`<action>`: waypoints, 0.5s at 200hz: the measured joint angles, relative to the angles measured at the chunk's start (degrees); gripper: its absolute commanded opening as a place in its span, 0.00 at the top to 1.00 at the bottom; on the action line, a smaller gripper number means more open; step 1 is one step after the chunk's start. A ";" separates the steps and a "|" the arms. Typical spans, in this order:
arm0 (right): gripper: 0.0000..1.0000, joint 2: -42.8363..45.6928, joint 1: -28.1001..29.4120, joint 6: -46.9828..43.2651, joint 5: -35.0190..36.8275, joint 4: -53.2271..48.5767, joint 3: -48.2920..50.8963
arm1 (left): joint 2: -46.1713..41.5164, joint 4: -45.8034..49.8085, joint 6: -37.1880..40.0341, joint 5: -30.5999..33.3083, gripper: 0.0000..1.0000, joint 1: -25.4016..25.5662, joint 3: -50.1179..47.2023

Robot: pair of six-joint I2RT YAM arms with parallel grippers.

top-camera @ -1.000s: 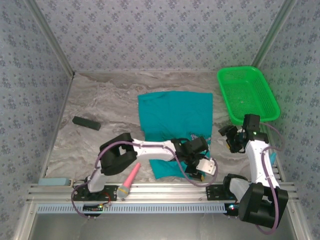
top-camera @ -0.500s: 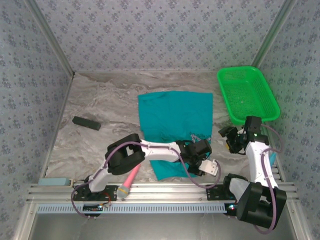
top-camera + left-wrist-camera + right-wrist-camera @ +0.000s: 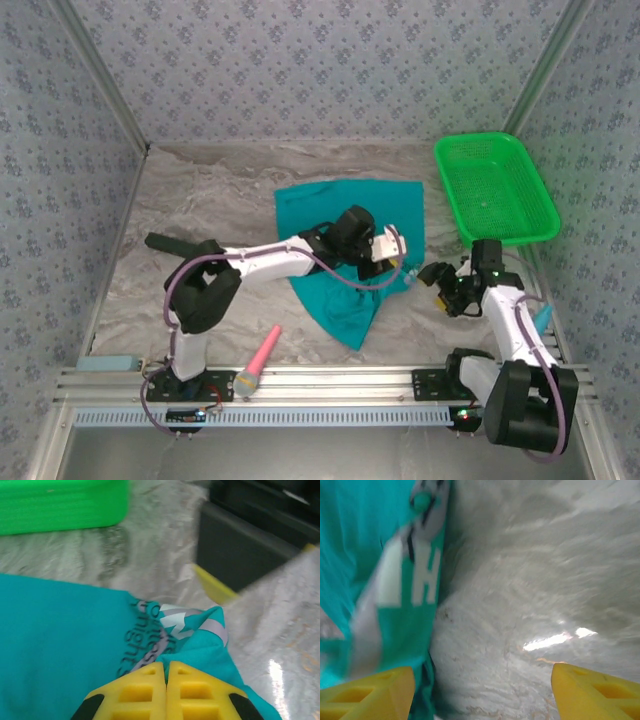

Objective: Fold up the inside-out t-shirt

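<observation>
A marbled grey desk sits inside patterned walls, seen from above, with two robot arms bolted at its near edge. The inside-out t-shirt, plain teal, lies in the middle of the desk. Its far half is spread flat, and its near half is drawn into a narrow point towards the arms.

The left arm reaches across the shirt to its right-hand edge. In the left wrist view the left jaws are pressed together on a bunched fold of teal cloth. Just beyond their yellow tips, dark and white printed lettering shows on the turned-up edge. That print faces out only where the cloth is flipped, which fits a shirt lying inside out. The pinch at the edge looks meant to carry that side over the rest as a fold.

The right arm bends in from the right, bringing the right jaws low over bare desk just beside the same shirt edge. In the right wrist view its two yellow fingertips stand wide apart with nothing between them, and the printed cloth hangs at the left. Whether the left tip touches the cloth cannot be told. They seem placed to take a second hold.

A green plastic basket stands at the far right, just clear of the shirt.
</observation>
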State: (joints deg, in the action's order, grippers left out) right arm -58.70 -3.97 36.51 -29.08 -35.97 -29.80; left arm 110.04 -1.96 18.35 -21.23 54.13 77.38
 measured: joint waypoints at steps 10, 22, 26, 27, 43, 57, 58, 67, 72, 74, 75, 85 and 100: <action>0.26 0.00 3.41 -0.74 -0.33 0.79 0.22 | 0.00 -0.96 -1.20 -0.02 1.00 -0.79 -0.31; 0.25 0.35 8.63 -1.42 -1.09 2.75 0.57 | 0.00 -1.86 -2.58 -0.22 1.00 -1.62 -0.66; 0.25 0.59 10.32 -1.53 -1.55 3.91 0.94 | 0.00 -2.10 -3.06 -0.22 1.00 -1.92 -0.76; 0.25 0.63 10.62 -1.49 -1.68 4.17 1.03 | 0.00 -2.19 -3.13 -0.26 1.00 -2.03 -0.81; 0.25 1.62 17.16 -1.11 -3.85 9.03 3.52 | 0.00 -3.28 -4.59 -0.42 1.00 -3.04 -1.29; 0.25 1.97 21.90 0.13 -4.42 12.07 5.68 | 0.00 -4.52 -5.57 -0.42 1.00 -3.91 -1.86; 0.25 1.99 22.36 0.20 -4.39 12.31 5.88 | 0.00 -4.55 -5.62 -0.44 1.00 -3.93 -1.88; 0.25 2.38 25.24 1.16 -4.37 13.99 6.97 | 0.00 -5.05 -6.14 -0.42 1.00 -4.44 -2.27; 0.24 2.78 26.82 1.86 -4.35 14.84 7.43 | 0.00 -5.42 -6.49 -0.42 1.00 -4.72 -2.54; 0.24 2.99 27.39 2.03 -4.35 15.15 7.61 | 0.00 -5.51 -6.51 -0.44 1.00 -4.79 -2.64; 0.24 3.08 27.58 2.16 -4.35 15.26 7.65 | 0.00 -5.60 -6.58 -0.44 1.00 -4.85 -2.71; 0.23 4.39 30.64 3.41 -4.20 16.72 8.15 | 0.00 -5.75 -7.06 -0.42 1.00 -5.35 -2.99; 0.23 6.14 34.18 4.72 -3.65 18.29 8.11 | 0.00 -6.36 -7.54 -0.42 1.00 -5.88 -3.37</action>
State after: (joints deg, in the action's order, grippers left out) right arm -52.56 30.22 41.23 -32.73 -17.67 -21.69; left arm 110.04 -8.32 10.81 -21.65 48.25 74.02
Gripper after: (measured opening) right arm 0.768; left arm 0.061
